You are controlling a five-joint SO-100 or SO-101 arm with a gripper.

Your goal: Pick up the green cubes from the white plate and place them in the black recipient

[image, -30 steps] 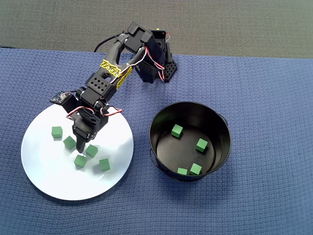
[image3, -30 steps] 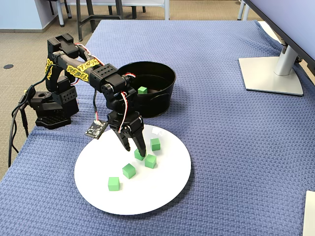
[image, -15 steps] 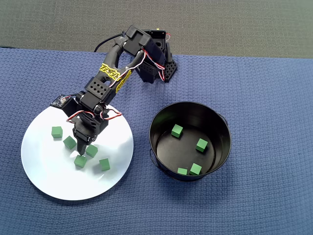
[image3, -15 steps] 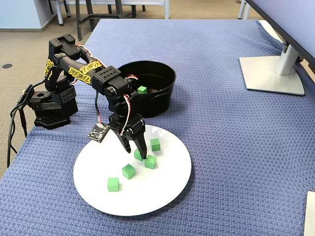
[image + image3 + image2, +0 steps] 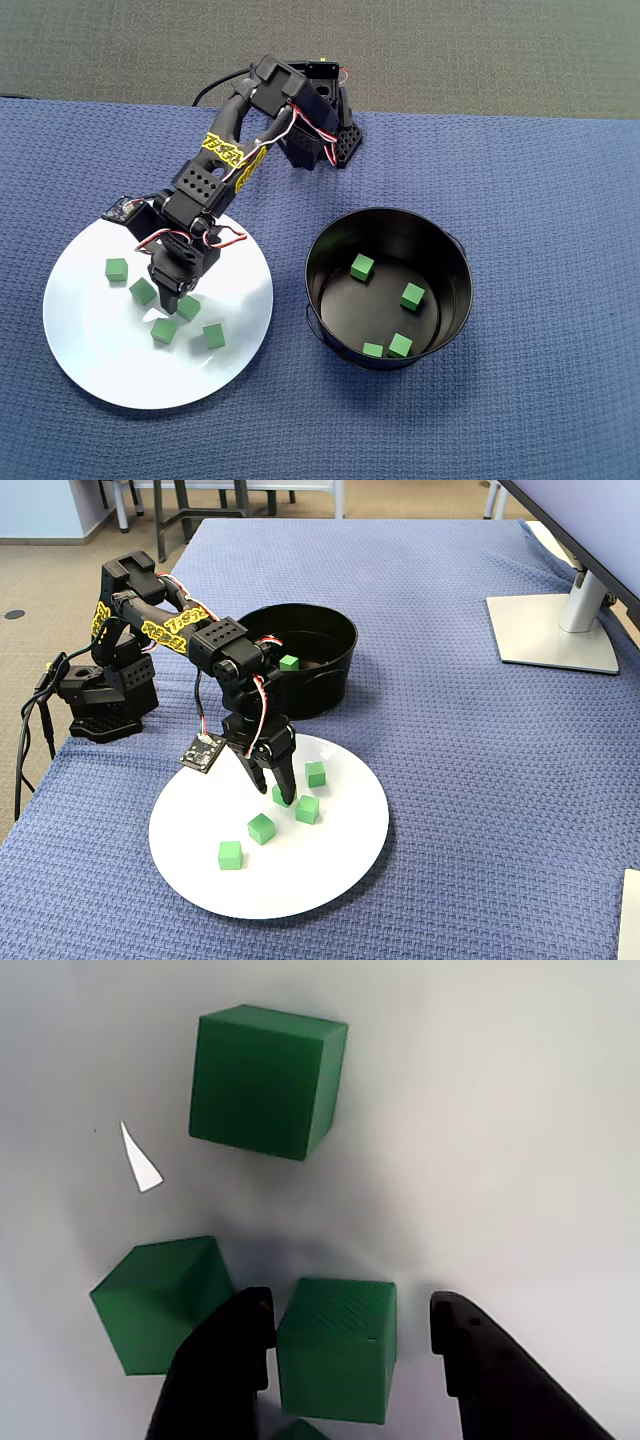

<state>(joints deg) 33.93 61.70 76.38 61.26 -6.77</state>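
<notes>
1. So, from my end the gripper [image 5: 345, 1325] is down on the white plate [image 5: 90, 345] with its two black fingers spread either side of one green cube [image 5: 335, 1345]. The wrist view shows the left finger right up against the cube and a clear gap on the right, so nothing is clamped.
2. Wrist view also shows a second cube [image 5: 160, 1300] just left of the left finger, and a third cube [image 5: 265, 1080] further up on bare plate.
3. Overhead I count five cubes on the plate, clustered in its middle, with the gripper over the cube at [image 5: 188, 307].
4. My black pot [image 5: 455, 255] sits to the right of the plate on the blue cloth [image 5: 550, 200], with four cubes [image 5: 362, 267] on its floor.
5. In the fixed view a monitor stand [image 5: 555, 630] is on the far right.
</notes>
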